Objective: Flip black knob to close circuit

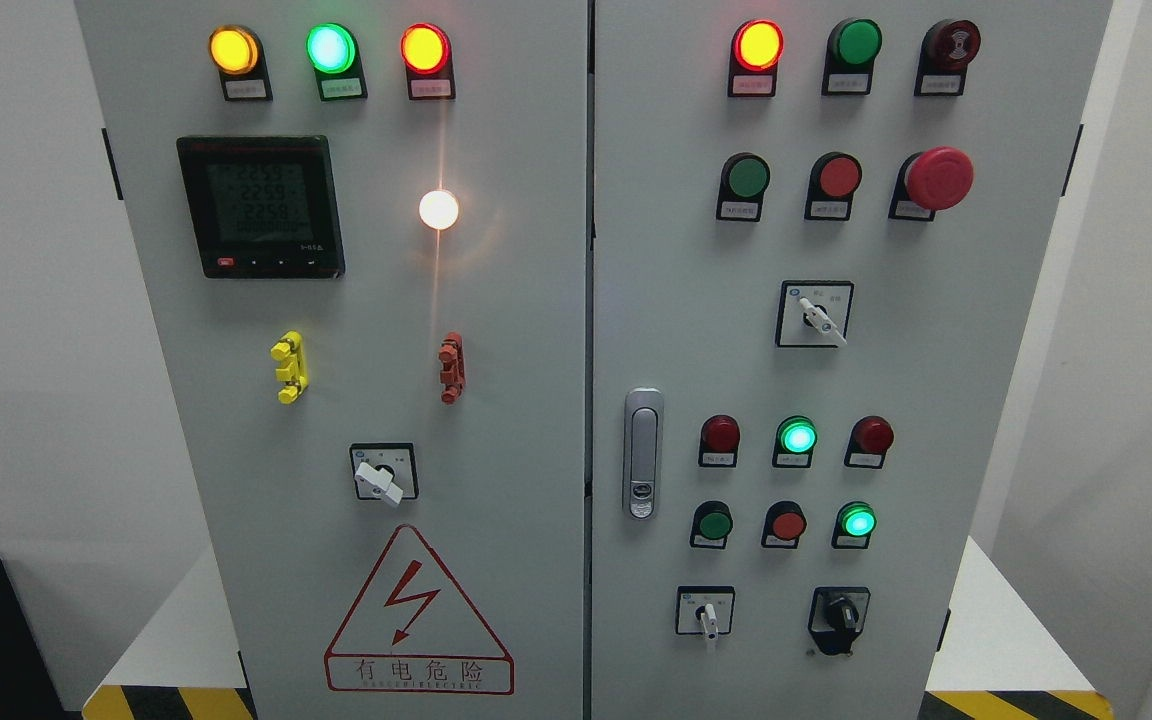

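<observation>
You are facing a grey cabinet [496, 330] with two doors, and neither of the robot's hands is showing in the head view, so you cannot tell whether the fingers are spread, curled or holding anything; nothing is touching the panel. Nearest you, low on the right door, the black knob [839, 614] is sitting at the bottom right corner, its handle pointing roughly downward with a slight lean, and it is waiting untouched, so the flip looks not yet begun. Just to its left the small white-handled switch [707, 617] is hanging with its lever down, close enough that you are probably needing a careful approach to avoid bumping it. On the left door at about the same height, the red warning triangle [418, 613] is marking the live equipment. Moving up the panel, two rows of round buttons and lamps are sitting above the knob, with a green lamp [797, 436] glowing, and the door latch [643, 453] is standing beside them at the door's edge. Higher up, another white selector [816, 314] is angled down to the right, and a big red stop button [939, 178] is sticking out where it is easy to hit fast. Farthest up on the left door, the meter screen [261, 205] is showing readings under a row of lit lamps.
</observation>
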